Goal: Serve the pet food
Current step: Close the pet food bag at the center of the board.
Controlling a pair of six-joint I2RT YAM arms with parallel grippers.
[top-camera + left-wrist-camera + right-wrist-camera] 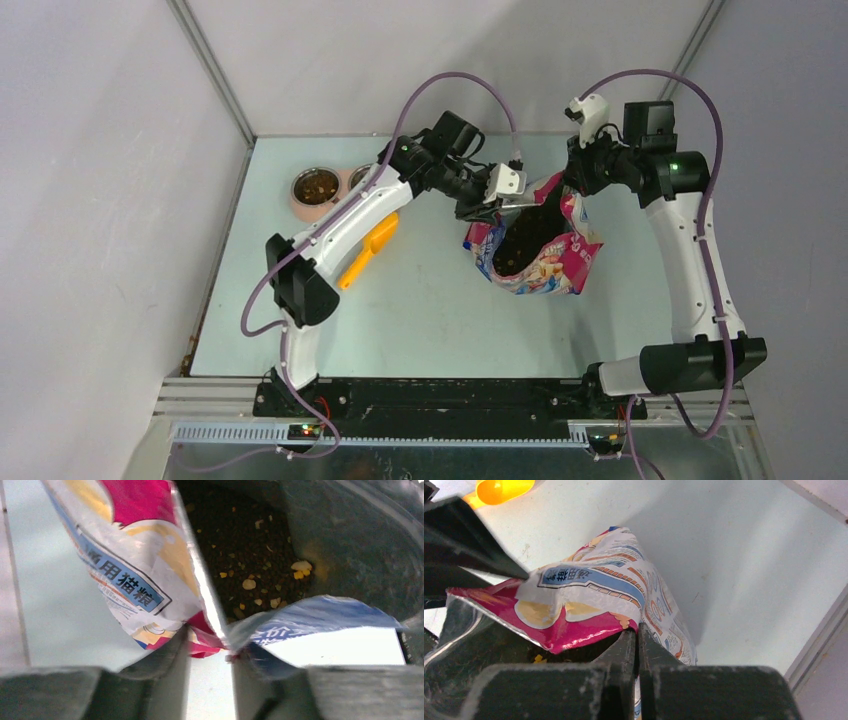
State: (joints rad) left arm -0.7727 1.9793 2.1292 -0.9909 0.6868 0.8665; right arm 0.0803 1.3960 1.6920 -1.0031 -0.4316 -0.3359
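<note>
Right end effector (pixel 636 630) is clamped tight on the pink top rim of the cat food bag (pixel 550 262), at the mouth's far-right side. Left end effector (pixel 209 646) is about a quarter open. The near-left rim fold sits between its fingers (pixel 165 672), and the table shows through the gap, so it's not a firm pinch.

The bag stands right of centre on the table (pixel 430 310) with its mouth held open between the two. Kibble (pixel 240 545) is down inside the bag, dark brown with a few pale bits, directly past the left fingertips. There's also some kibble in the left bowl of the pink feeder (pixel 345 182), back-left by the far edge.

The orange scoop (pixel 370 250) lies flat on the table, left of the bag and under the left forearm, well apart from both the bag and the feeder.

The table is pale green and matte, boxed in by light grey panels with metal corner posts. The far edge is close behind both wrists. There's bare table in front of the bag down to the arm bases, and a strip along the right.
</note>
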